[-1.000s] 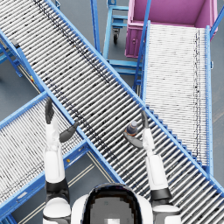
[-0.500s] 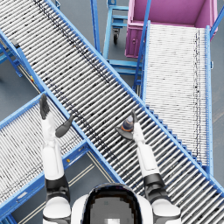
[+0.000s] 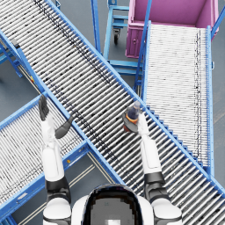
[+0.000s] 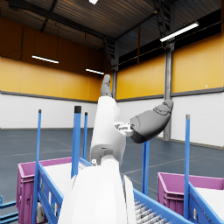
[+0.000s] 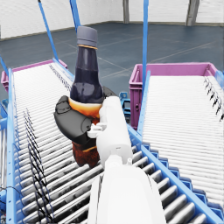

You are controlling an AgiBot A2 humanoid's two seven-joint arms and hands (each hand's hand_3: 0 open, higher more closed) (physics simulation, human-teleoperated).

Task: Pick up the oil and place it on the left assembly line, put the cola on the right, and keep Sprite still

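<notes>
Right hand (image 5: pixel 78 120) grips the dark bottle (image 5: pixel 86 72), cola I think, label's unreadable, near the middle conveyor (image 3: pixel 88 88)'s right edge; left hand (image 3: pixel 49 119) empty, fingers spread; grip's low, so it could tip swinging right.

No words or numbers can be read anywhere — the bottle (image 5: pixel 86 94) has a plain orange band.

Three roller lines under my camera.
I see the central conveyor (image 3: pixel 79 74) running diagonally between the left assembly line (image 3: pixel 19 149) and the right assembly line (image 3: pixel 176 74).
</notes>
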